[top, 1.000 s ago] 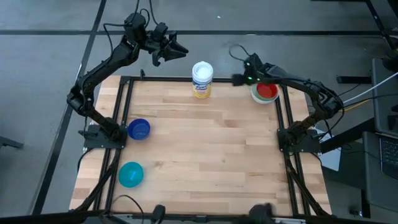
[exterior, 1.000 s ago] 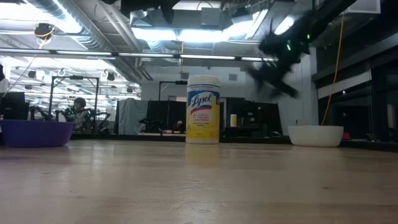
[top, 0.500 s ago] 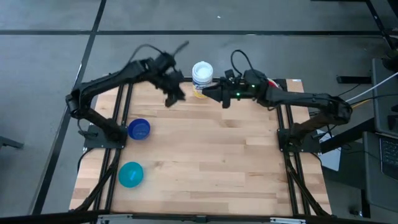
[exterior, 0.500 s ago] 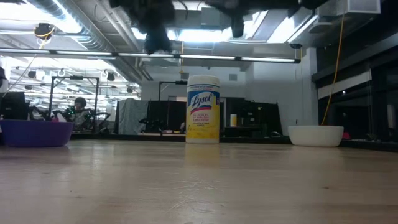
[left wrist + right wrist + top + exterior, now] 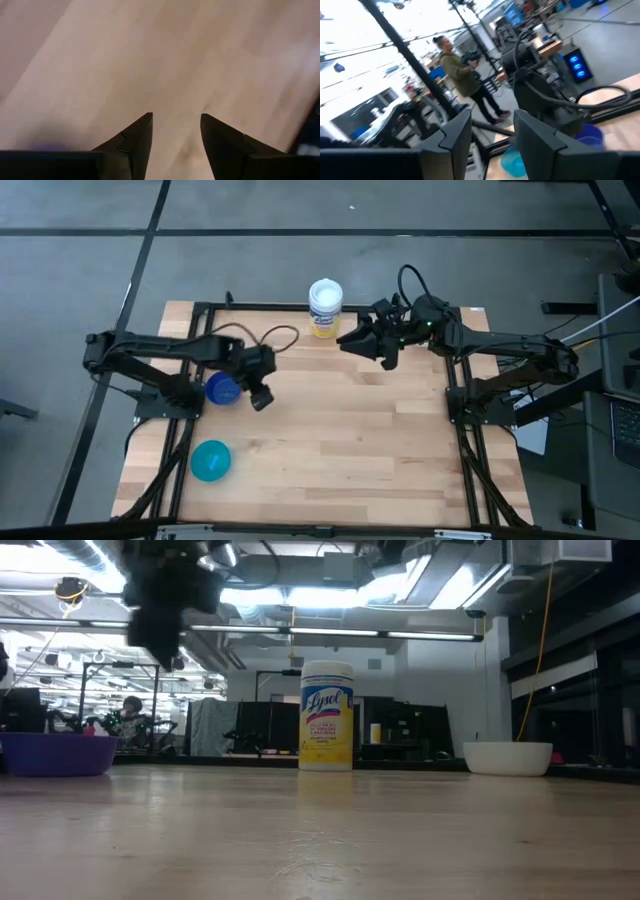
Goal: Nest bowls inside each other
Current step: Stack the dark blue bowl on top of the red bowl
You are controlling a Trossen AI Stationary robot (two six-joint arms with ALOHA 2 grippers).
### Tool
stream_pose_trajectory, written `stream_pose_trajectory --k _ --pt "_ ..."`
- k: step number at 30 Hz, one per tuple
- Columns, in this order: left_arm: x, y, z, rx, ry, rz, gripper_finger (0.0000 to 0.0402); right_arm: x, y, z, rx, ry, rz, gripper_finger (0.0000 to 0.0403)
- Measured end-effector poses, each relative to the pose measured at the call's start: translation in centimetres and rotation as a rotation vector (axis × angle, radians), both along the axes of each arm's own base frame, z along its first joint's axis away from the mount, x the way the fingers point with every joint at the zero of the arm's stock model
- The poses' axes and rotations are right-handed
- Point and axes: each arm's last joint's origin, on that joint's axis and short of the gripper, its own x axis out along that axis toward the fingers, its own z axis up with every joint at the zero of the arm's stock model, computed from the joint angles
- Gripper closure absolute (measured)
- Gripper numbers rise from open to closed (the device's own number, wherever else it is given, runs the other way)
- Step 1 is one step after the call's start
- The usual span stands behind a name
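Observation:
A dark blue bowl (image 5: 222,389) stands on its base at the table's left edge, and a teal bowl (image 5: 210,460) stands nearer the front. The low view shows the blue bowl (image 5: 58,753) at the left and a white bowl (image 5: 508,757) at the right; in the high view my right arm covers the white bowl. My left gripper (image 5: 262,400) (image 5: 176,125) hangs open just right of the blue bowl, slanting down over bare wood. My right gripper (image 5: 346,342) (image 5: 492,122) is open and empty, held level and high near the far edge, pointing toward the table's left.
A white cylindrical container (image 5: 325,307) with a yellow label (image 5: 327,730) stands at the far edge's middle, just left of my right gripper. Black frame rails run along the table's left and right sides. A person (image 5: 456,70) stands in the room beyond the table.
My left gripper has swung from beyond the far edge down toward the table's near-left, tipping from level to slanting down, and now hangs beside the blue bowl. My right gripper has left the far right corner, risen, gone toward the table's left and turned level. The bowls have kept still.

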Motion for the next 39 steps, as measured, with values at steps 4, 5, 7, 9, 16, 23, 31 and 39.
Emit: stream_pose_trajectory --k 4,5,7,9,16,23,31,39 --pt "-2.0 -1.1 -0.5 0.019 0.117 0.13 0.0227 0.1 0.6 0.0 -0.015 -0.003 0.029 0.0262" --pt "-2.5 -1.2 -0.6 0.023 0.15 0.157 0.0226 0.2 0.7 -0.1 -0.019 -0.002 0.033 0.0263" --pt "-3.2 -1.3 -0.7 0.033 0.197 0.193 0.0224 0.2 0.9 -0.1 -0.026 -0.002 0.039 0.0263" --pt "-3.7 -1.3 -0.8 0.035 0.228 0.214 0.0223 0.2 0.9 -0.1 -0.028 -0.005 0.042 0.026" --pt "-4.4 -1.1 -1.8 0.087 0.237 0.262 0.0223 0.2 0.9 -0.1 0.0 0.004 0.049 0.0247" --pt "-4.8 -0.9 -3.9 0.051 0.267 0.308 0.0222 0.2 0.9 -0.1 0.06 0.018 0.055 0.025" --pt "-5.3 -1.0 -5.9 0.044 0.288 0.339 0.0222 0.0 0.3 1.3 0.101 -0.015 0.062 0.0261" --pt "-5.7 -1.1 -7.8 0.007 0.291 0.313 0.0222 -0.4 -0.3 3.6 0.065 -0.081 0.036 0.0256"
